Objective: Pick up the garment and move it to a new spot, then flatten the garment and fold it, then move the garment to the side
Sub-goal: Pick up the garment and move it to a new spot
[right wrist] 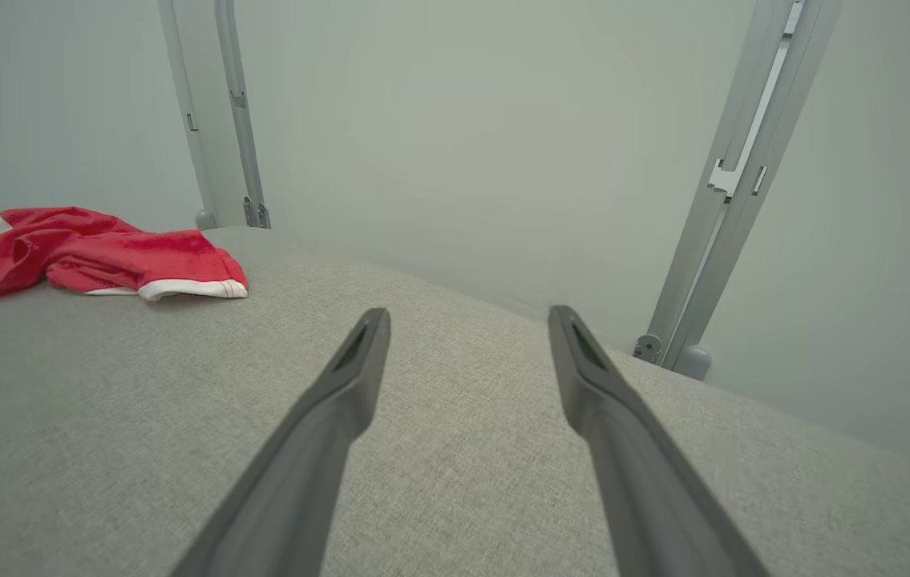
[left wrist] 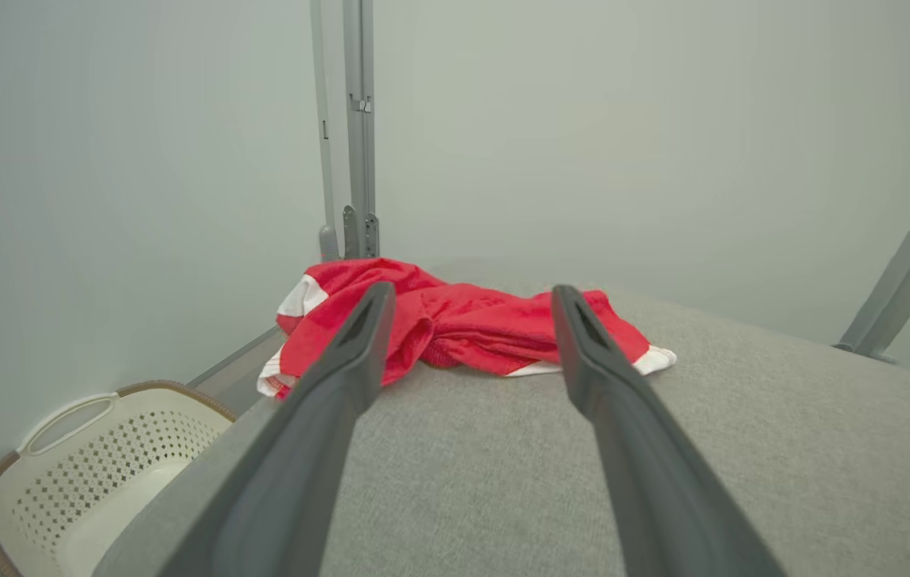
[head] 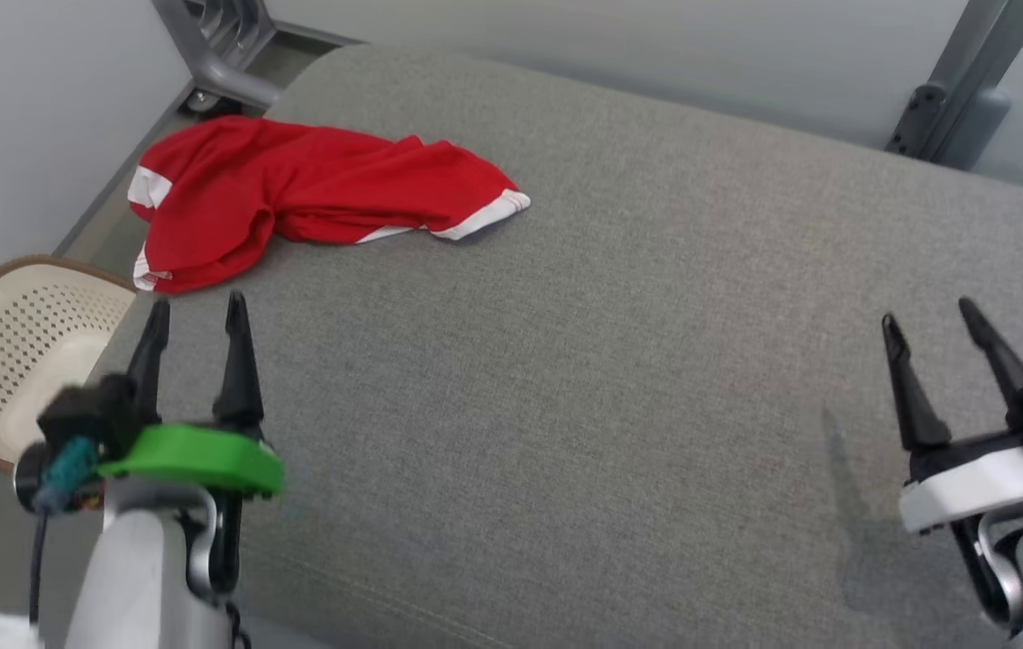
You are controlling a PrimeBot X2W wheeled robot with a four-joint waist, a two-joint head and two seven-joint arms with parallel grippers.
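Note:
The garment (head: 295,194) is a red piece of clothing with white trim, lying crumpled at the far left corner of the grey padded surface (head: 610,361). My left gripper (head: 197,311) hovers open just short of the garment's near edge, nothing between its fingers. In the left wrist view the garment (left wrist: 463,324) lies straight ahead beyond the open left gripper (left wrist: 471,296). My right gripper (head: 926,315) stands open at the right, far from the cloth. The right wrist view has the garment (right wrist: 102,256) at far left and the right gripper (right wrist: 467,316) empty.
A cream perforated laundry basket (head: 15,351) stands on the floor left of the surface, below its edge. Grey metal frame posts (head: 971,72) rise behind the surface at both back corners. Pale walls close in at the left and back.

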